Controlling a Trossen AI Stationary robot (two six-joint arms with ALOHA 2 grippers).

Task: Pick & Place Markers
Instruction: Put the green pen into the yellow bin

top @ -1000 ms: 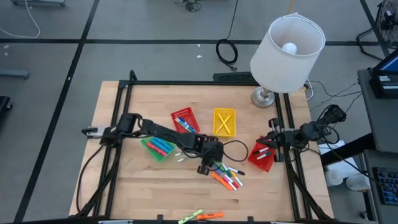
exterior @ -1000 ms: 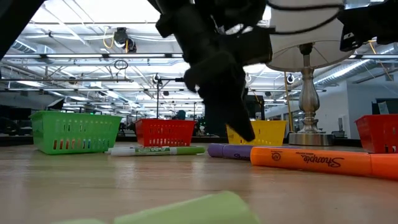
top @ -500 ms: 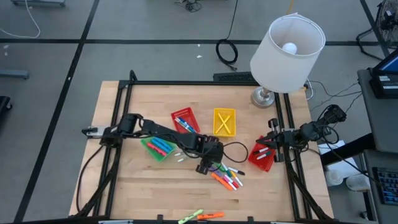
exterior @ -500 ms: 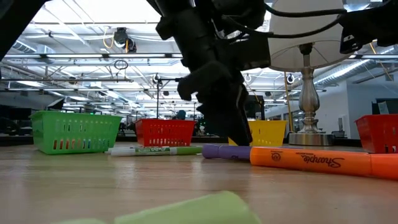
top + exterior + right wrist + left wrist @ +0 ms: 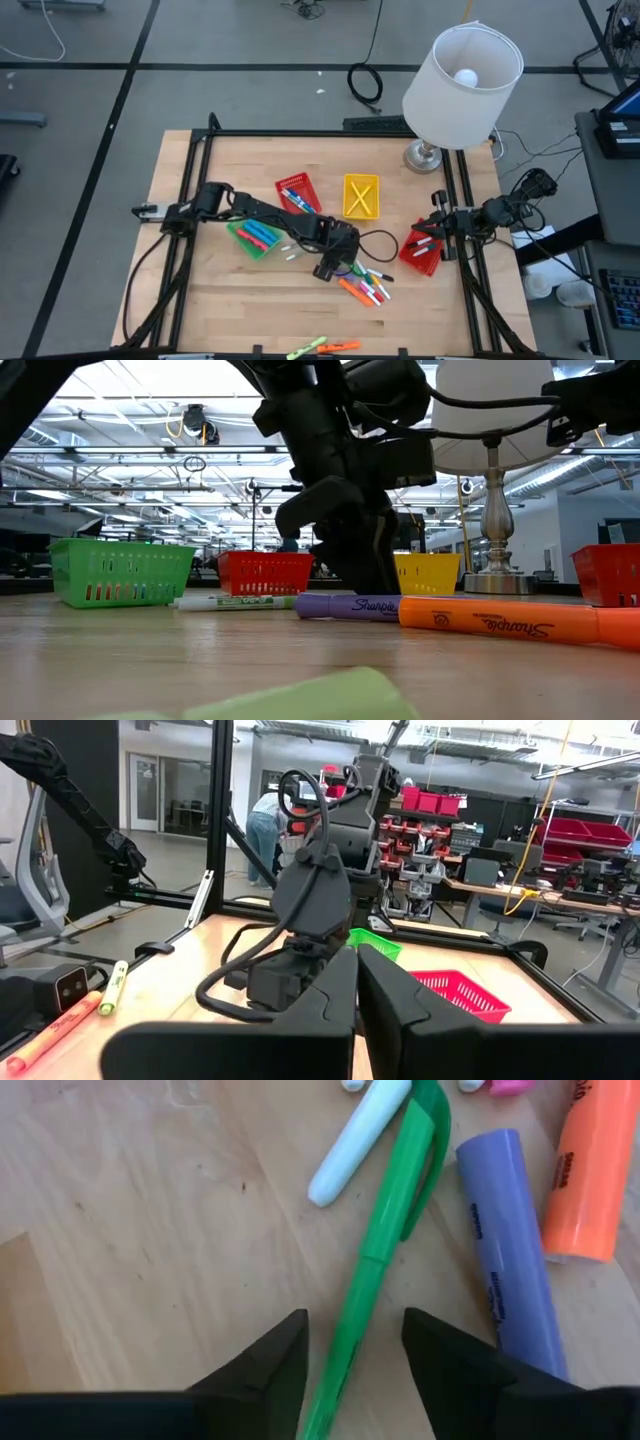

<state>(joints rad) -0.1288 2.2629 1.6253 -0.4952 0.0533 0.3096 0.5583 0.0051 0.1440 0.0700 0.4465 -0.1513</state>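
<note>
Several markers [image 5: 365,285] lie loose on the table, right of centre. My left gripper [image 5: 328,266] is down among them, open. In the left wrist view its fingers [image 5: 355,1320] stand on either side of a green marker [image 5: 385,1230], which lies flat on the wood. A purple marker [image 5: 505,1250] and an orange one [image 5: 585,1170] lie beside it. In the low view the left gripper [image 5: 365,575] reaches the tabletop behind the purple marker [image 5: 350,605]. My right gripper [image 5: 357,1010] is shut and waits over the red basket [image 5: 421,250] at the table's right. My left gripper comes from above, pointing down, with one finger [image 5: 450,1370] right beside the purple marker's end [image 5: 520,1350]. Whether that finger touches the purple marker, or either finger touches the green one, I cannot tell.
A green basket [image 5: 252,238] holds coloured markers, and a red basket [image 5: 297,192] and a yellow basket [image 5: 361,195] stand farther back. A lamp [image 5: 460,85] stands at the far right corner. More markers [image 5: 322,347] lie at the near edge. A black frame borders the table.
My left gripper has moved down onto the table and a little toward the table's left. The purple marker's end has slid toward the table's left along the wood, and the orange marker has shifted slightly with it.
</note>
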